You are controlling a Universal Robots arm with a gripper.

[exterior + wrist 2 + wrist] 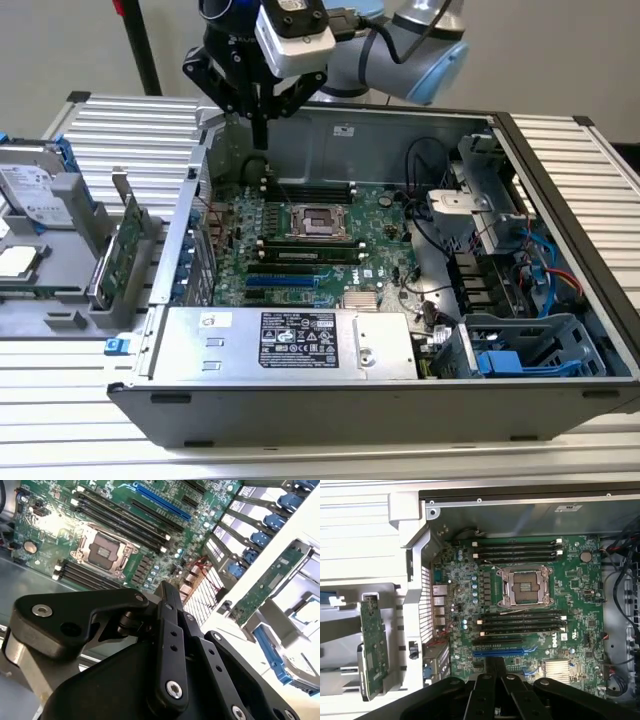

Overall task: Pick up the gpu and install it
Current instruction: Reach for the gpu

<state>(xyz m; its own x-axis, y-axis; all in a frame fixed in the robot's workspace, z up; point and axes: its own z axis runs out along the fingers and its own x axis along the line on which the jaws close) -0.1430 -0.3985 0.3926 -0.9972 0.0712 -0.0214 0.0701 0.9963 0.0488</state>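
– Ribbed metal table carries everything, doesn't it? What sits on it?

– Mostly the open computer case, lying on its side with the green motherboard facing up. Outside it, on the exterior view's left, stands a grey rack, with a hard drive just beyond.

– And the gpu?

– The gpu stands on its edge in that rack, not yet lifted and well apart from any slot. Both wrist views show it too, as a narrow green strip outside the case wall.

– Which way does it run?

– Its long axis lies roughly parallel to the case's slotted side wall, running from far to near in the exterior view, with the silver bracket end toward the far side.

– Where is the gripper in relation?

– The gripper hangs over the far corner of the case, above the motherboard, on the exterior view's left part of the interior. The gpu lies lower, across that side wall and further toward the exterior view's left and the near side. So the wall stands between the two.

– Fingers?

– Pressed together, tips meeting, with nothing between them; the first wrist view shows them joined over the board. With one arm, there is no question of which is nearer.
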